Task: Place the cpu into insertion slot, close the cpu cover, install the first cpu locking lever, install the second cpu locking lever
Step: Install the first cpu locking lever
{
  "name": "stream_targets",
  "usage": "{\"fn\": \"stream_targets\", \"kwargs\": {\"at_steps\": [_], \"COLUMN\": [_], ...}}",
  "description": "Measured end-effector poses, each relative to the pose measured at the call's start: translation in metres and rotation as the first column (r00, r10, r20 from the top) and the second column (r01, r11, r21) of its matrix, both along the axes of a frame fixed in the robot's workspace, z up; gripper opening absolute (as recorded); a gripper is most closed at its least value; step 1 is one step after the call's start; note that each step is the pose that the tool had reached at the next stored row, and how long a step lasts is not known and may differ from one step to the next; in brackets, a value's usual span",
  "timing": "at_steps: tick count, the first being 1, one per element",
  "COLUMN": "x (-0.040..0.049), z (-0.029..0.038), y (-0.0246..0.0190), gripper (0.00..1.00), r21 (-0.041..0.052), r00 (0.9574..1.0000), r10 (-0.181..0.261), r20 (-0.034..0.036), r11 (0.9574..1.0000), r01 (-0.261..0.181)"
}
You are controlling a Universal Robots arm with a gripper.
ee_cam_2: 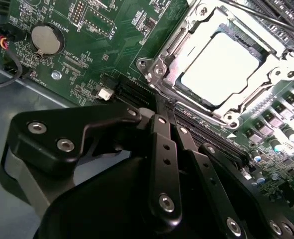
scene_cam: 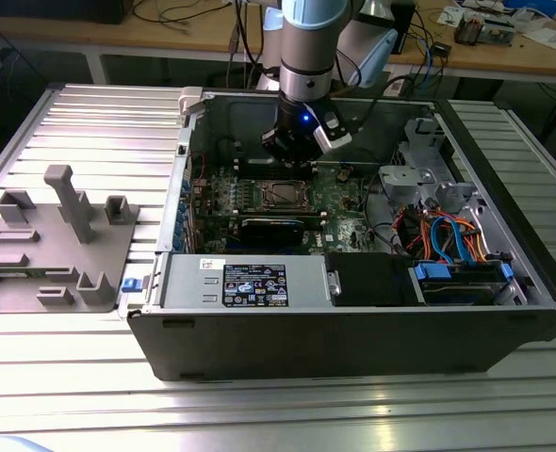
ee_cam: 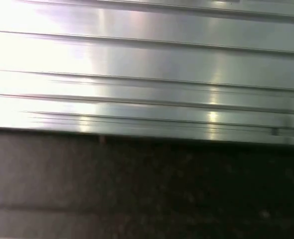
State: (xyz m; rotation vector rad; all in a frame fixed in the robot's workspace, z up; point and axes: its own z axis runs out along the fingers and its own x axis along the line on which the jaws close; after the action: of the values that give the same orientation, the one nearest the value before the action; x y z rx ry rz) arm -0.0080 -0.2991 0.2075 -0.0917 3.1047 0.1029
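cpu sits seated in the insertion slot on the green motherboard, its pale square top showing through the window of the cpu cover, which appears to lie down flat around it. in the second wrist view the gripper has its dark fingers drawn together into a narrow tip, holding nothing, and that tip points at the socket's near edge, just beside the frame's corner; whether it touches the metal cannot be told. the chip lies up and to the right of the tip, off the line the fingers point. in the exterior view the gripper hangs over the board inside the open computer case, close above the socket.
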Motion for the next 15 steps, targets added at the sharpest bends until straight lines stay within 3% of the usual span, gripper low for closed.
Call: {"fn": "stream_targets", "kwargs": {"at_steps": [12,15], "x": [0.0000,0.0000], "z": [0.0006,0.0006], "y": [-0.0109,-0.0147], "gripper": [0.11,0.11], "r21": [-0.0370,-0.0402], "r00": [1.0000,1.0000], "r10": [0.000,0.000], "r20": [0.0000,0.0000], "r11": [0.9993,0.9992], "r01": [0.000,0.000]}}
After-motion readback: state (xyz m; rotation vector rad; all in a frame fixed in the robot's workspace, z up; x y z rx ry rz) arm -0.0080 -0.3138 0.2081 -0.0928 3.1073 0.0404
